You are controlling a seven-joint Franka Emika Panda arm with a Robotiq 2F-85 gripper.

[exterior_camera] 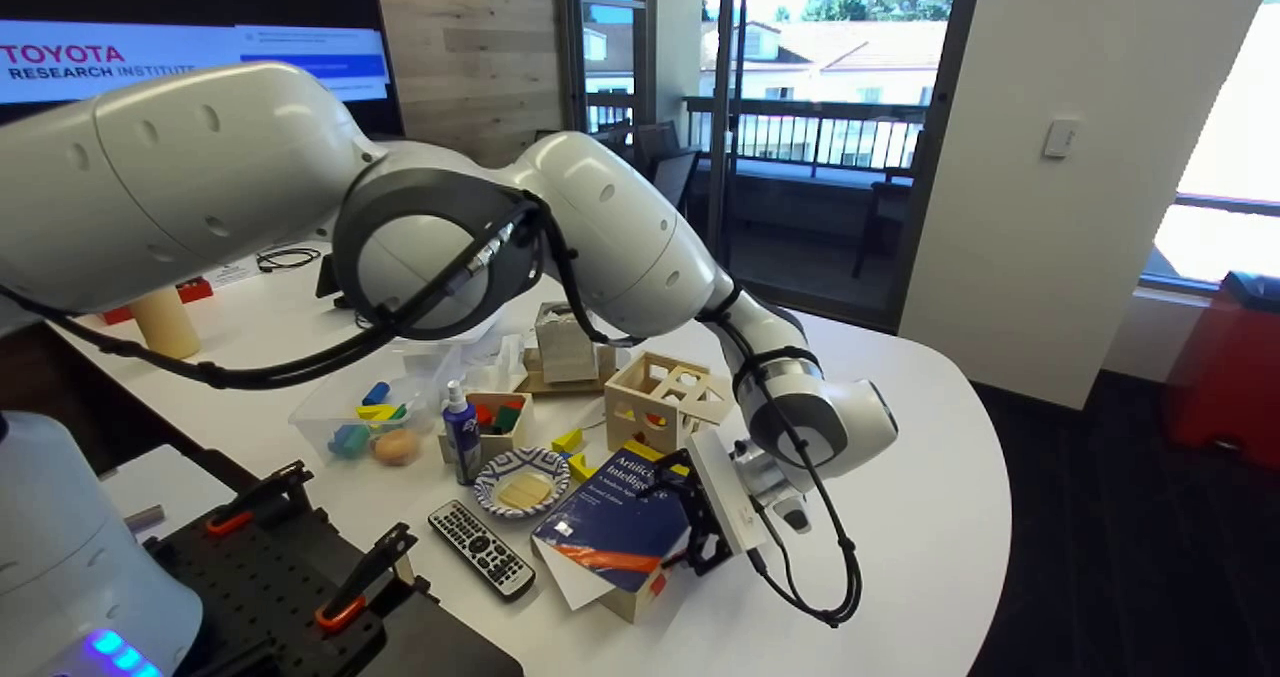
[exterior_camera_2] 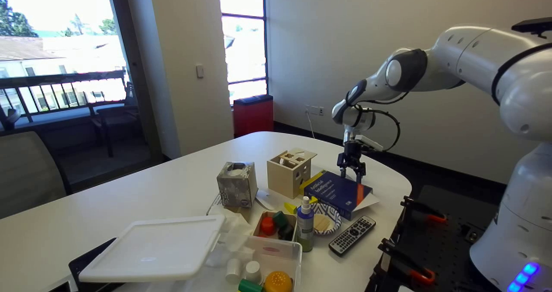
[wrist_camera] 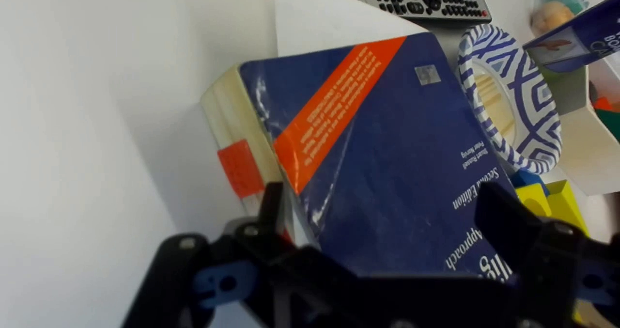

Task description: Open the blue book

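The blue book lies closed on the table, cover up, with an orange band and cream pages. It also shows in an exterior view and in the wrist view. A red patch marks its page edge. My gripper is open at the book's outer side, also in an exterior view. In the wrist view the gripper has one finger beside the page edge and the other over the cover's title text. I cannot tell whether either finger touches the book.
A remote and a patterned bowl lie beside the book. A spray bottle, a wooden shape box and yellow blocks stand close by. A white sheet sticks out from under the book.
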